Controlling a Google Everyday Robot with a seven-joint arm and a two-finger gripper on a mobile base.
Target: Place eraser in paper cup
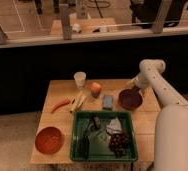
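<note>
The small off-white paper cup [80, 79] stands upright at the table's far edge, left of an orange fruit [95, 89]. A blue-grey eraser [107, 102] lies flat on the table in front of the fruit, just behind the green tray. My gripper [134, 86] hangs at the end of the white arm over the far rim of the purple bowl [130, 99], right of the eraser and apart from it. It looks open, with nothing seen in it. The arm hides part of the table's right side.
A green tray [76, 131] at the front holds grapes [119, 140] and other small items. An orange-red bowl [49, 139] sits front left. A carrot [60, 105] and a banana [78, 101] lie left of the eraser. A dark wall stands behind the table.
</note>
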